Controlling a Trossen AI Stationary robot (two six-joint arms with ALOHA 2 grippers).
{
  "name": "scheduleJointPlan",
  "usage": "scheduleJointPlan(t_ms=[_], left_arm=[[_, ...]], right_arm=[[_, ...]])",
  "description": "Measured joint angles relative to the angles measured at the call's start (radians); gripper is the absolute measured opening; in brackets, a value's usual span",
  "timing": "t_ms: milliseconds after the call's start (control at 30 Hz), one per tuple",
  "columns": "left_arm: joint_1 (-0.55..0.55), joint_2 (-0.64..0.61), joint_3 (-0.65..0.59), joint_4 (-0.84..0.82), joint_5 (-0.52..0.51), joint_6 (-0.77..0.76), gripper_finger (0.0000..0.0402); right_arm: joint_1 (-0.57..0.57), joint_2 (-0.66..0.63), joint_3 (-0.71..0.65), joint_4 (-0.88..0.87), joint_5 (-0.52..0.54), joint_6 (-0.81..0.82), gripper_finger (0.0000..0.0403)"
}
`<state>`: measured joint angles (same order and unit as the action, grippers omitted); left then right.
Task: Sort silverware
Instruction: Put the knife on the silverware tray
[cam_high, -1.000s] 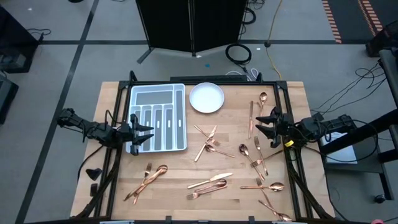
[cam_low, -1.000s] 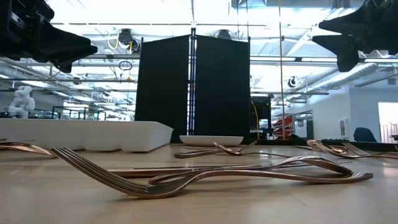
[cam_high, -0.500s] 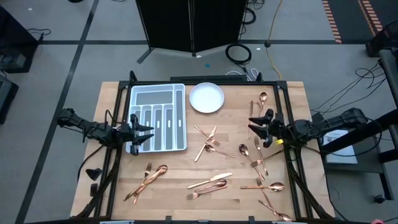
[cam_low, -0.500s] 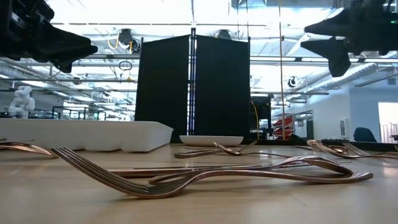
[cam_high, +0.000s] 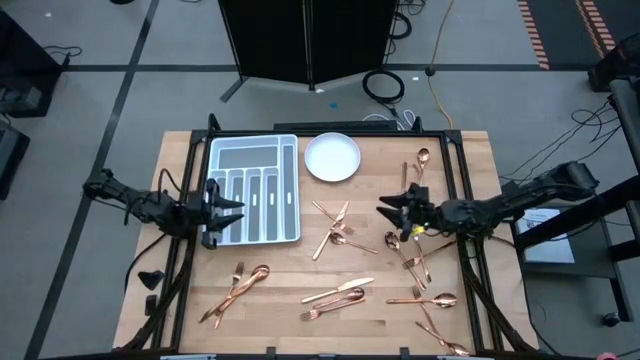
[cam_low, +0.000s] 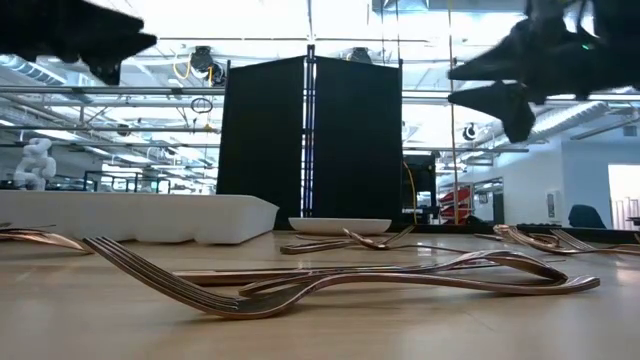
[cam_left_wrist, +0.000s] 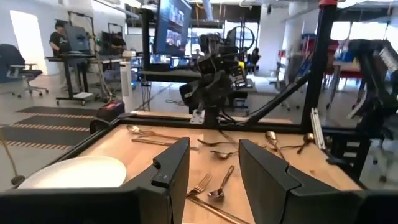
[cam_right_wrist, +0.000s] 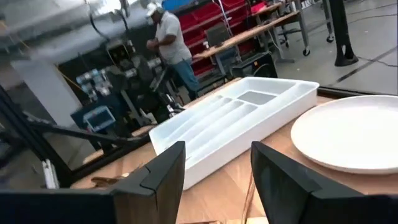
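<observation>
Overhead, table-level, two wrist views (all sharing table (cam_high: 290, 290))

Silverware (cam_high: 338, 294): shiny copper/rose-gold, scattered centre to lower right of the high view. Desk (cam_high: 280, 280): light wood with plank grain, black frame round the edge. Tray (cam_high: 253, 190), upper left of the desk: pale grey-white. Plate (cam_high: 332, 157) beside it: plain white. Both arms: dark, near black. Floor: grey with dark seam lines. Panel at top centre: black. Yellow cable at top right.
</observation>
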<state>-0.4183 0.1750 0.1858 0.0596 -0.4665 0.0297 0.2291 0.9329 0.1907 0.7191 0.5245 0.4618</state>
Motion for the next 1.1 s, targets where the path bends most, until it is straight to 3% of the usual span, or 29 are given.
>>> scheduleJointPlan(t_ms=[100, 267, 500, 733, 1100], left_arm=[[0.000, 0.123, 0.060, 0.000, 0.002, 0.004, 0.0135], [0.000, 0.342, 0.166, -0.018, 0.003, -0.028, 0.0135], [-0.001, 0.560, 0.412, -0.369, 0.065, -0.338, 0.0135], [-0.034, 0.713, 0.480, -0.463, 0.301, -0.601, 0.0135], [-0.222, 0.882, 0.480, -0.618, 0.310, -1.007, 0.0135]], right_arm=[[0.000, 0.117, 0.108, -0.015, -0.015, -0.058, 0.0174], [0.000, 0.296, 0.315, -0.078, -0.128, -0.205, 0.0174], [0.002, 0.482, 0.537, -0.254, -0.245, -0.291, 0.0174], [0.036, 0.608, 0.567, -0.324, -0.272, -0.216, 0.0174], [0.113, 0.639, 0.567, -0.330, -0.370, -0.092, 0.0173]])
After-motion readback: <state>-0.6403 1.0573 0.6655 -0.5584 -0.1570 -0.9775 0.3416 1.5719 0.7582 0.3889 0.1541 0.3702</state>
